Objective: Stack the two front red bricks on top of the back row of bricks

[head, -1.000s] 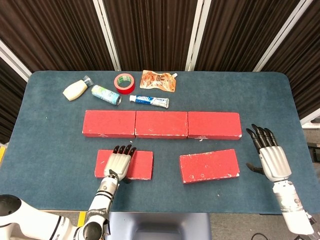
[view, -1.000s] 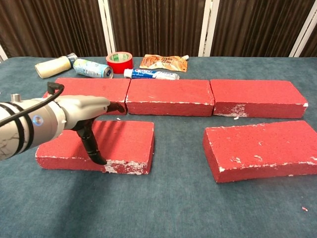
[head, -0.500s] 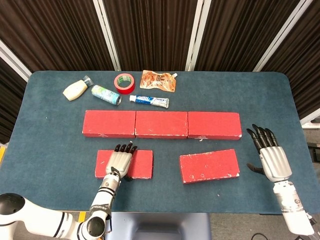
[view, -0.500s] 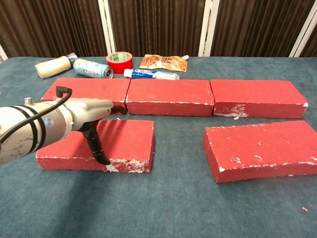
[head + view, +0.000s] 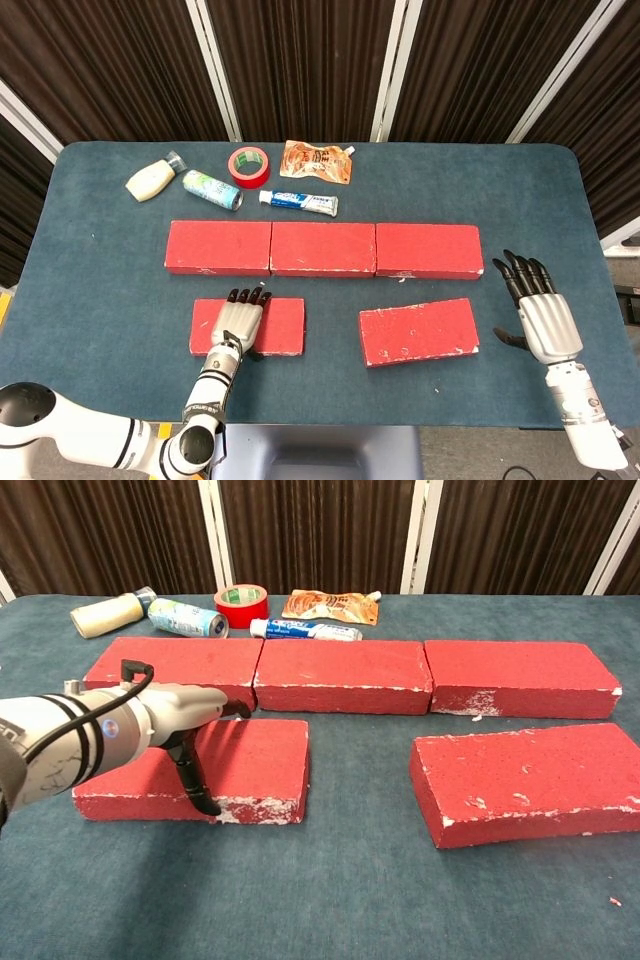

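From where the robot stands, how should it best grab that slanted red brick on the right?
Probably across the front right brick's short width, from above with the right hand: it lies flat and slightly skewed, both long edges clear of the back row.

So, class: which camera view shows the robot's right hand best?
The head view. There the right hand shows whole, palm down with its fingers apart, over bare table to the right of the front right brick and holding nothing. The chest view does not show it at all; its frame ends at that brick.
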Available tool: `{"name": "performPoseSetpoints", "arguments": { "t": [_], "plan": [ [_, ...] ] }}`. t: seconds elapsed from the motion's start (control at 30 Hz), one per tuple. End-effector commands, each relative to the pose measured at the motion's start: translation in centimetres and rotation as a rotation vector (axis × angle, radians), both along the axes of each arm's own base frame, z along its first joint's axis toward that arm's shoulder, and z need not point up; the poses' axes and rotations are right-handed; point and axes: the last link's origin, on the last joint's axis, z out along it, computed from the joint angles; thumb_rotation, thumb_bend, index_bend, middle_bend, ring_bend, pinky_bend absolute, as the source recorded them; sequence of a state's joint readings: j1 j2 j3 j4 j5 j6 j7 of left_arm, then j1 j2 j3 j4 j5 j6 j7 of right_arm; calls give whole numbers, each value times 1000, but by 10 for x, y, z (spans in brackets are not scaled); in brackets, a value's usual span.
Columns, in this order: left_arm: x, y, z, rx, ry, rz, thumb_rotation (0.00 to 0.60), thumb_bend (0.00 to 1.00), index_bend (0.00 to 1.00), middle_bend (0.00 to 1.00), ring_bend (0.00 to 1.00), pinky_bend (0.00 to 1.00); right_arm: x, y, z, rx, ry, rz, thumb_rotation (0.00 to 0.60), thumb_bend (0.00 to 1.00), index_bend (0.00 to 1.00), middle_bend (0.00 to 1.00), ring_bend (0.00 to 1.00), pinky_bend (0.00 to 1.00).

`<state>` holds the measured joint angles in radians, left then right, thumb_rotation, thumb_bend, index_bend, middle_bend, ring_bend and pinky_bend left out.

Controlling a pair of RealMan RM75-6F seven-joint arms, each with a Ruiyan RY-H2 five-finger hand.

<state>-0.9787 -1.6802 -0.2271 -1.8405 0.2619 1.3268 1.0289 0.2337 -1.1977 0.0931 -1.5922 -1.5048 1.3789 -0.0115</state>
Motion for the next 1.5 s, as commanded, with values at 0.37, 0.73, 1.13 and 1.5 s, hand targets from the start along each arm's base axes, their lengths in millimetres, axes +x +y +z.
{"name": "performPoseSetpoints", "arguments": {
  "t": [0.37,0.73,1.13,1.5],
  "plan": [
    [-10,4,0,11,36,22,600,67,0,0,0,0,0,0,-1,1,7,2,600,0,0,36,7,0],
    [-15,5,1,24,66,16,600,263,0,98,0,12,0,0,-3,10,7,2,600,0,0,36,7,0],
    [-18,3,21,57,124,23,600,291,0,207,0,15,0,0,-4,9,7,3,600,0,0,36,7,0],
    [5,-1,76,155,100,-6,600,291,0,192,0,15,1,-4,-4,8,7,11,600,0,0,36,7,0]
  ]
}}
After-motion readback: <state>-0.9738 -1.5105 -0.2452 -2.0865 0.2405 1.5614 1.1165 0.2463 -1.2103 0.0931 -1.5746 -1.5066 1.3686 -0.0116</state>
